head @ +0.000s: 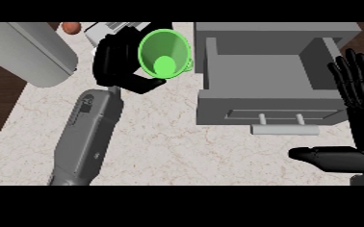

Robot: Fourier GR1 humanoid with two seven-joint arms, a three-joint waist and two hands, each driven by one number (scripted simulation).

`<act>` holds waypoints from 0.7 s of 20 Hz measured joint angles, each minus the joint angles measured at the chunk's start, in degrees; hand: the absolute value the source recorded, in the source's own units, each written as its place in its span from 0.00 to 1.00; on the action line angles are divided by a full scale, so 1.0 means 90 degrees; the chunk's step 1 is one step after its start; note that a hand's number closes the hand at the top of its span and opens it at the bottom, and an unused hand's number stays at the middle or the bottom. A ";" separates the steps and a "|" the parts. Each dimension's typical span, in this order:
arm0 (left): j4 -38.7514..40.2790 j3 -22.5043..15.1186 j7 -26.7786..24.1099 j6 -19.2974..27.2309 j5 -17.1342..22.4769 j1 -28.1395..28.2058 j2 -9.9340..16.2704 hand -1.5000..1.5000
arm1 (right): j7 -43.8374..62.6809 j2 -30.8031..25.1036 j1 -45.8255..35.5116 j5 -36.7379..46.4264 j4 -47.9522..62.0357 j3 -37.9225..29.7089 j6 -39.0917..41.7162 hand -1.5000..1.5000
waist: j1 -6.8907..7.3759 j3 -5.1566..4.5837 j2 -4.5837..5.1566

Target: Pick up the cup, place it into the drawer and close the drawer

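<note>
A bright green cup (164,53) shows its open mouth toward me, just left of the grey drawer (270,107). My left hand (113,65) is curled round the cup's left side and bottom, with the thumb under it. The drawer is pulled out, its inside bare, with a pale handle (282,129) on its front. My right hand (348,89) stands open at the right edge, fingers up beside the drawer's right wall, its thumb lower down.
A large grey rounded appliance (35,53) fills the top left corner. A white object (107,29) and a small orange-brown item (70,27) lie behind the left hand. Marble counter (177,149) stretches in front of the drawer.
</note>
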 measured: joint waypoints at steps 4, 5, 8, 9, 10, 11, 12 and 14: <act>-0.0127 -0.0389 0.0655 0.0619 0.0011 -0.0677 -0.0064 1.00 | -0.0023 -0.0003 -0.0001 -0.0069 0.0010 -0.0021 0.0054 0.00 | -0.0063 0.0000 0.0021; -0.0094 -0.0468 0.0790 0.0758 -0.0009 -0.0853 -0.0073 1.00 | -0.0143 0.0015 -0.0016 -0.0016 0.0139 -0.0001 0.0061 0.00 | -0.0067 -0.0002 0.0025; 0.0130 -0.0772 0.1063 0.1231 0.0035 -0.1308 -0.0089 1.00 | -0.0390 0.0004 0.0125 0.0002 0.0258 -0.0042 0.0152 0.00 | -0.0099 -0.0001 0.0037; 0.0196 -0.0876 0.1230 0.1432 0.0094 -0.1533 -0.0093 1.00 | -0.0334 0.0033 0.0093 0.0038 0.0227 0.0003 0.0114 0.00 | -0.0114 0.0000 0.0038; 0.0312 -0.0939 0.1311 0.1588 0.0132 -0.1731 -0.0095 1.00 | -0.0278 0.0041 0.0023 0.0046 0.0197 0.0023 0.0086 0.00 | -0.0121 0.0000 0.0041; 0.0486 -0.1035 0.1294 0.1708 0.0196 -0.1881 -0.0097 1.00 | -0.0342 0.0041 0.0063 0.0043 0.0246 0.0016 0.0119 0.00 | -0.0134 -0.0003 0.0044; 0.0649 -0.1084 0.1309 0.1824 0.0286 -0.2048 -0.0099 1.00 | -0.0282 0.0011 0.0038 0.0003 0.0214 -0.0006 0.0140 0.00 | -0.0144 -0.0001 0.0049; 0.1005 -0.1313 0.1386 0.2089 0.0551 -0.2371 -0.0101 1.00 | -0.0289 -0.0023 -0.0066 -0.0055 0.0323 -0.0047 0.0176 0.00 | -0.0182 -0.0002 0.0059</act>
